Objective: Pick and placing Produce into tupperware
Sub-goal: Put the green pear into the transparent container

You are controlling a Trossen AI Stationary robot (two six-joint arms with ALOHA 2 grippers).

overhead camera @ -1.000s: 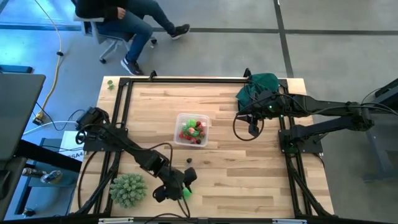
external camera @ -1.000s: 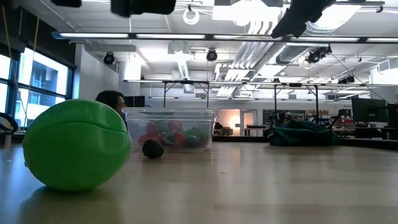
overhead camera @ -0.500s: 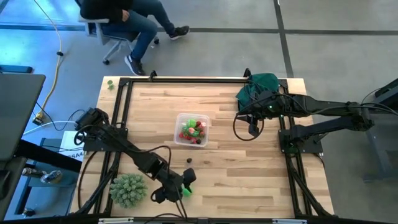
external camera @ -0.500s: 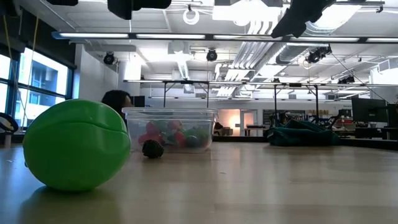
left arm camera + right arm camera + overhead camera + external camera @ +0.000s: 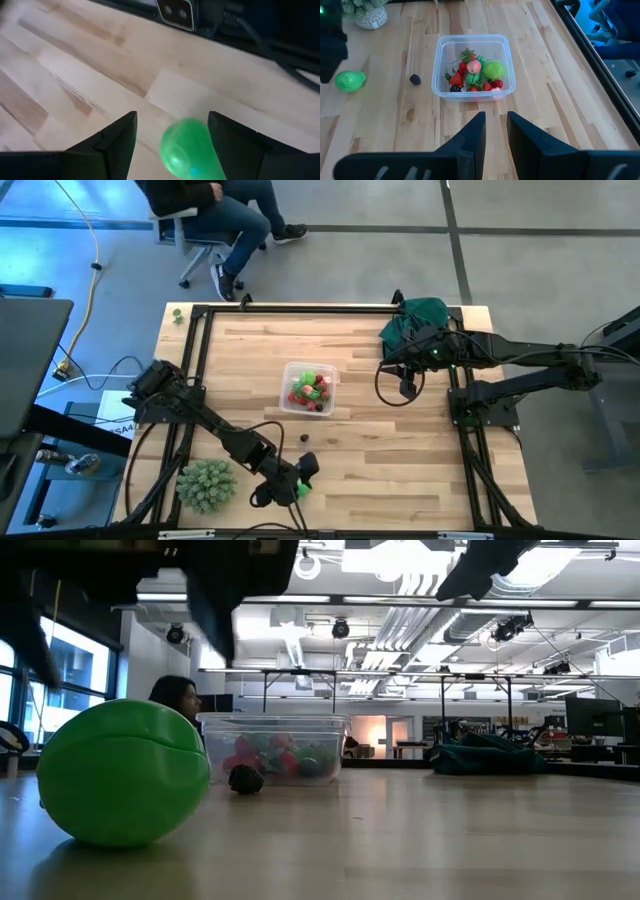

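Observation:
A bright green toy fruit [image 5: 122, 772] rests on the wooden table near its near edge and shows in the left wrist view too [image 5: 187, 150]. My left gripper [image 5: 171, 120] is open above it [image 5: 292, 483], one finger on either side, without touching that I can see. The clear tupperware [image 5: 307, 388] stands mid-table and holds red, green and pink produce [image 5: 473, 75]. A small dark piece [image 5: 303, 438] lies on the table between the tupperware and the green fruit. My right gripper [image 5: 407, 388] hangs above the table's right side, its fingers [image 5: 475, 132] nearly together.
A large spiky pale-green potted plant sits at the near left corner, close to my left arm. A dark green cloth [image 5: 418, 315] lies at the far right corner. A black frame [image 5: 300, 307] borders the table. A person sits on a chair beyond the far edge.
My left gripper has come down over the green fruit and shifted slightly toward the table's near edge; its dark fingers now reach into the low view from above. The green fruit has stayed put. The person beyond the table has shifted on the chair.

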